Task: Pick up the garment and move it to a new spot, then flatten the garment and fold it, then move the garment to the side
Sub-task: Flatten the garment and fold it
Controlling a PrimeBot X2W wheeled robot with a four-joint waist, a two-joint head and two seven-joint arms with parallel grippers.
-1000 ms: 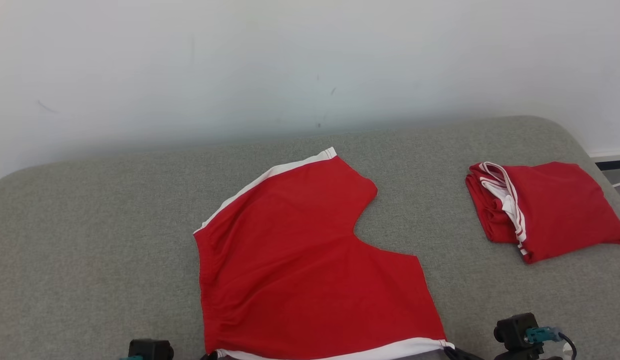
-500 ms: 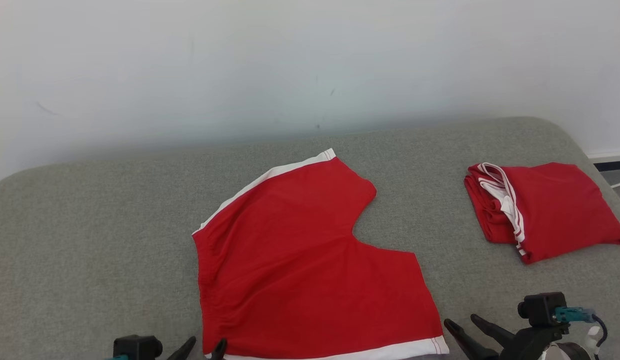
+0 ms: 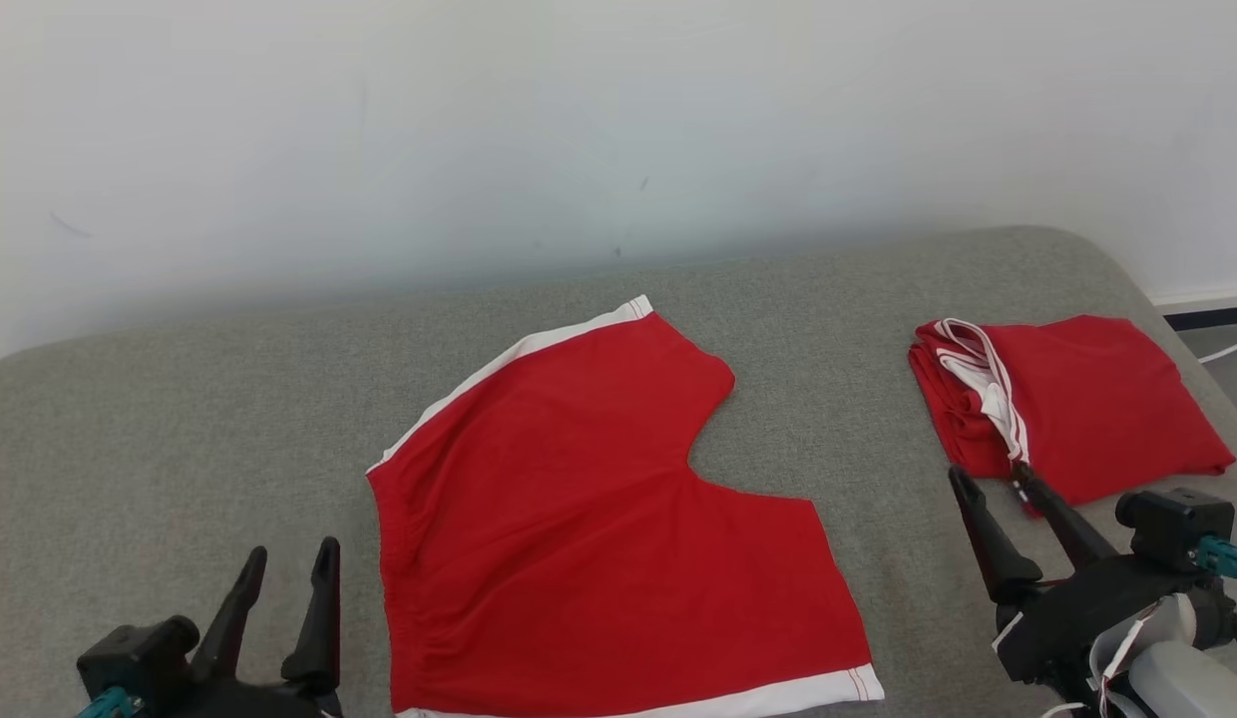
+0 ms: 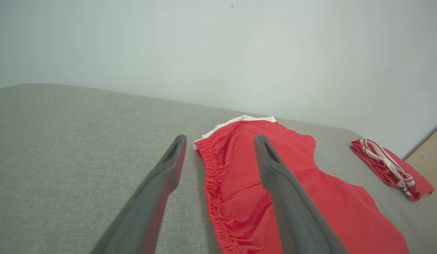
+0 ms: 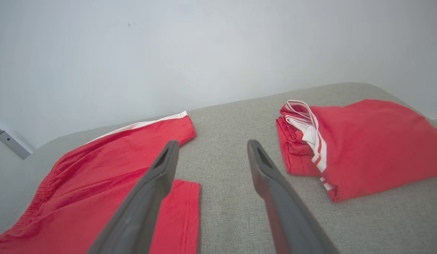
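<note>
Just left of the red shorts (image 3: 599,519), the left pincer (image 3: 291,550) hangs with its fingers spread and empty, and the right pincer (image 3: 990,473) gapes likewise off their right side. The shorts lie flat in the middle of the grey padded surface (image 3: 180,419), with a folded red garment (image 3: 1087,399) farther right.

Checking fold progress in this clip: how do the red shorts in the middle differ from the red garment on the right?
The red shorts lie spread out flat; the folded red garment is a compact stacked bundle. The shorts cover far more of the grey cushion than the folded garment does. Both are red with white trim.
</note>
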